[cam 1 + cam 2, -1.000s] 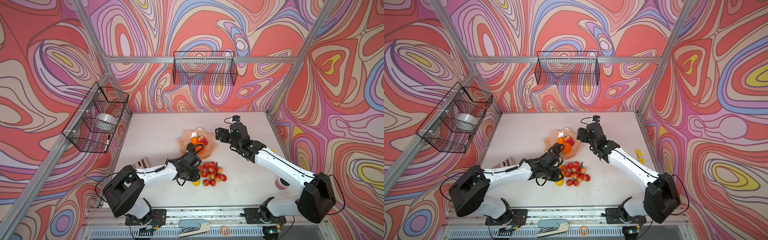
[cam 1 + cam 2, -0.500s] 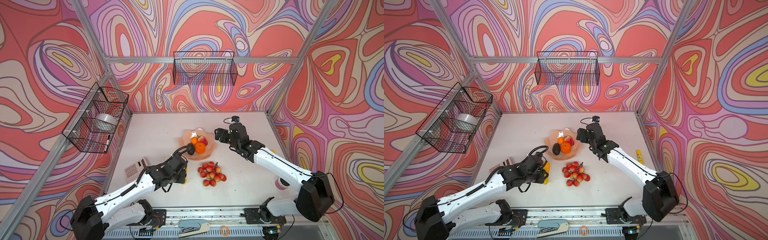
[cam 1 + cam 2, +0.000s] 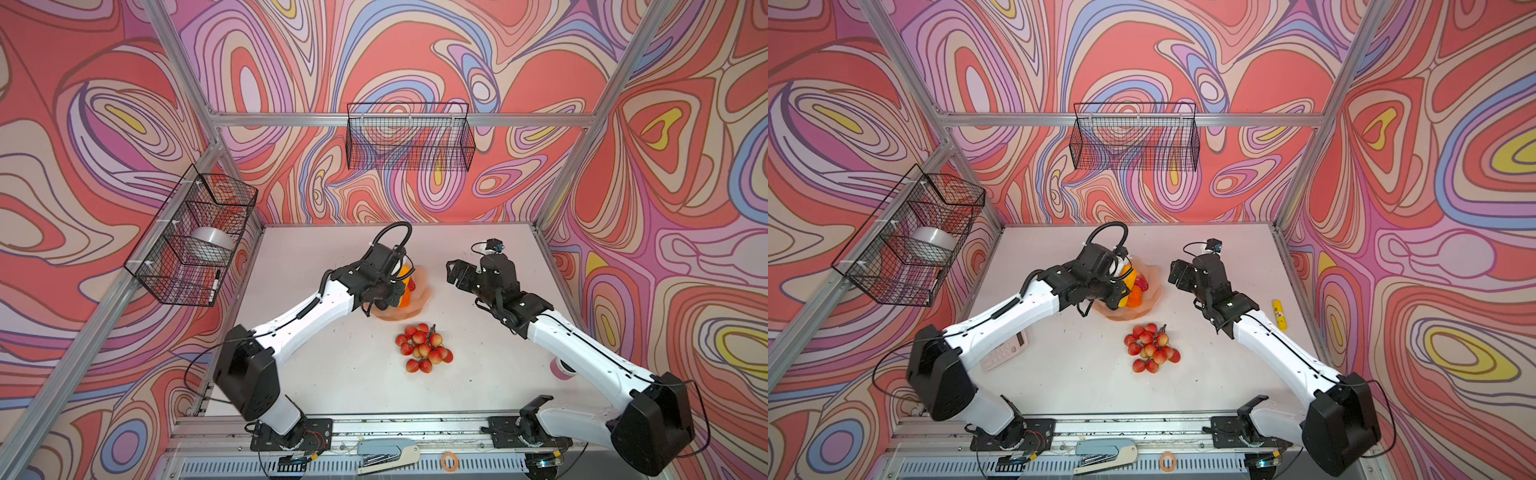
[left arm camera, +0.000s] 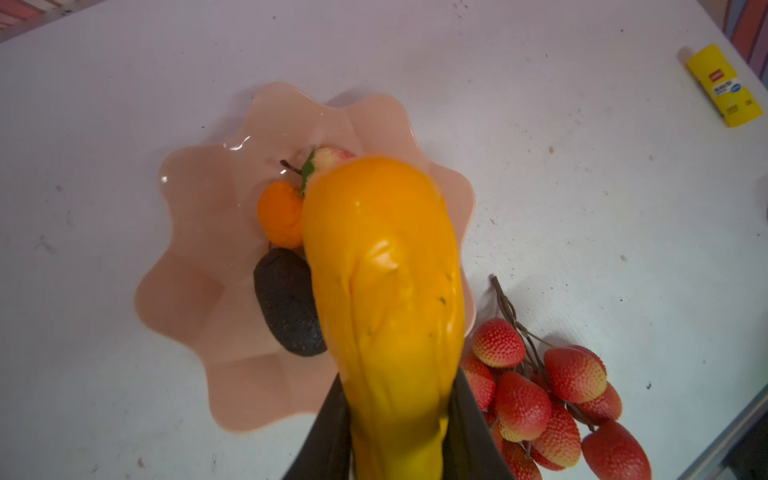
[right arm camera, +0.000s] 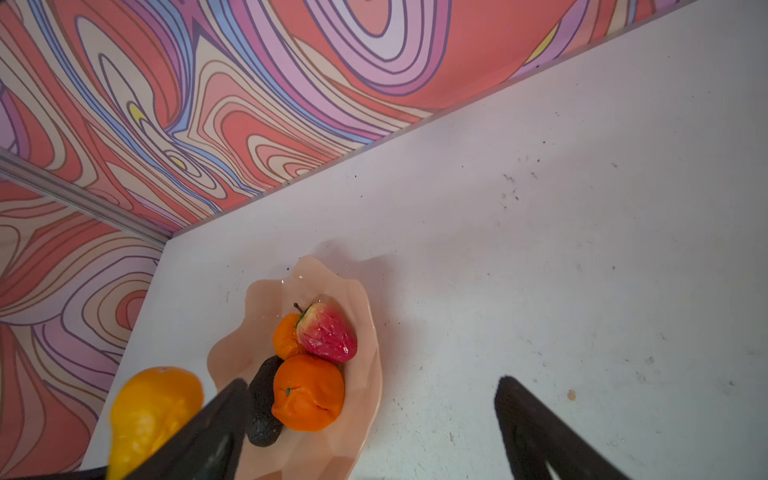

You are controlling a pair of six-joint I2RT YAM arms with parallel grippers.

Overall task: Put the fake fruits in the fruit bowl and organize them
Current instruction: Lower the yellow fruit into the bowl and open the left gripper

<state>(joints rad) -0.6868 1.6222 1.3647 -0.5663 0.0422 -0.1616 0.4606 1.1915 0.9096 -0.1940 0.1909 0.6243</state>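
while left gripper (image 4: 397, 432) grips one yellow fruit (image 4: 382, 270), right gripper (image 5: 372, 384) wide; bowl (image 4: 199, 291): two oranges (image 5: 307, 392) (image 5: 286, 337), strawberry (image 5: 328, 332), avocado (image 4: 289, 303).

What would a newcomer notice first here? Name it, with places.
The long yellow fruit, clamped in the left end effector, fills the left wrist view above the peach fruit bowl. A bunch of red berries lies on the white table beside the bowl.

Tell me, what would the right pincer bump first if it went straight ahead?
Likely the bowl rim, right by the big orange. The open right pincer points there, though depth is unclear.
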